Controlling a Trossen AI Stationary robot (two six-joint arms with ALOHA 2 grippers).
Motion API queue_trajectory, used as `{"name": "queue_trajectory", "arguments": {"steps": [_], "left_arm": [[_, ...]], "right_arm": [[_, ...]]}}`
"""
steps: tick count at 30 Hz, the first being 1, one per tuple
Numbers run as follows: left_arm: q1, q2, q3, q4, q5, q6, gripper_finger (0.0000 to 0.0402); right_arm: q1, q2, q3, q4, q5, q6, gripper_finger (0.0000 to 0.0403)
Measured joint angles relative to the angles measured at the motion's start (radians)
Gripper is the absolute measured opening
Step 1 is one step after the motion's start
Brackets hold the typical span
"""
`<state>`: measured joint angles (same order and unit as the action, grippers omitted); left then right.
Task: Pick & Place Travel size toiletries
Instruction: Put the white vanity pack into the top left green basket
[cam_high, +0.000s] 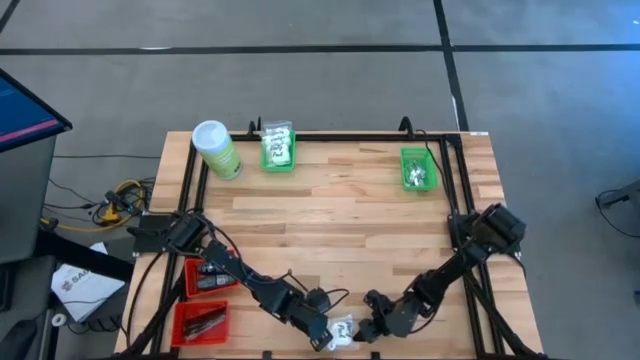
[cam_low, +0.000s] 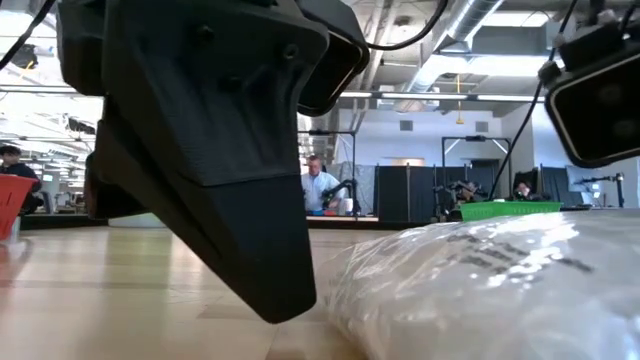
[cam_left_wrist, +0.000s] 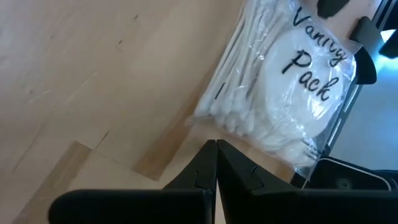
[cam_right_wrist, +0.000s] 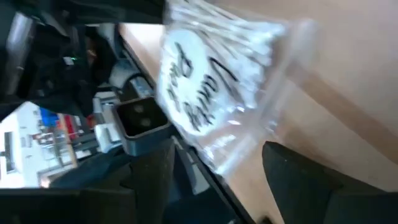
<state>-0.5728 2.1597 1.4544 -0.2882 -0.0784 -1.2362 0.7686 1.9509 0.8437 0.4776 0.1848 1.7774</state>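
A white crinkly packet (cam_high: 343, 330) printed "Vanity Pack" and holding cotton swabs (cam_left_wrist: 233, 93) lies flat on the wooden table by its near edge. My left gripper (cam_high: 325, 338) is shut just left of the packet, its fingertips (cam_left_wrist: 216, 149) down at the table top. My right gripper (cam_high: 368, 325) is open at the packet's right side. In the right wrist view the packet (cam_right_wrist: 211, 81) lies ahead of the right gripper (cam_right_wrist: 217, 180), and its clear end reaches between the two fingers. In the low view the packet (cam_low: 480, 290) fills the right and my left gripper's finger (cam_low: 230, 170) the left. My right gripper's open fingers stand on either side of the packet's clear end (cam_right_wrist: 239, 146), slanting down from the table's right. Whether either finger touches the packet I cannot tell. My left gripper's shut tips stand close beside the packet's edge (cam_left_wrist: 205, 118); touching or apart, I cannot tell.
A light-green canister (cam_high: 215, 148) and two green baskets (cam_high: 278, 150) (cam_high: 418, 168) holding small items stand along the far edge. Two red baskets (cam_high: 208, 278) (cam_high: 200, 322) sit at the near left under my left arm. Bare wood lies in the table's middle.
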Motion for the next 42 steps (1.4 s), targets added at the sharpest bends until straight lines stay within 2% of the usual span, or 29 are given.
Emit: {"name": "queue_trajectory", "arguments": {"steps": [9, 20, 24, 28, 37, 42], "left_arm": [[0.000, 0.000, 0.000, 0.016, 0.000, 0.000, 0.0000], [0.000, 0.000, 0.000, 0.023, 0.001, 0.007, 0.0000], [0.000, 0.000, 0.000, 0.024, 0.005, 0.008, 0.0000], [0.000, 0.000, 0.000, 0.024, 0.005, 0.008, 0.0000], [0.000, 0.000, 0.000, 0.027, 0.005, 0.004, 0.0000], [-0.011, 0.000, 0.000, 0.041, 0.005, -0.005, 0.0000]], "right_arm": [[-0.039, 0.046, 0.004, 0.148, 0.001, -0.052, 0.0193], [-0.073, 0.050, 0.001, 0.190, -0.022, -0.125, 0.0034], [-0.055, 0.049, -0.002, 0.206, -0.060, -0.132, 0.0003], [-0.023, 0.031, 0.001, 0.133, -0.065, -0.056, 0.0022], [-0.005, 0.025, 0.005, -0.003, -0.064, 0.028, 0.0129], [-0.005, 0.023, 0.008, -0.065, -0.062, 0.063, 0.0176]]}}
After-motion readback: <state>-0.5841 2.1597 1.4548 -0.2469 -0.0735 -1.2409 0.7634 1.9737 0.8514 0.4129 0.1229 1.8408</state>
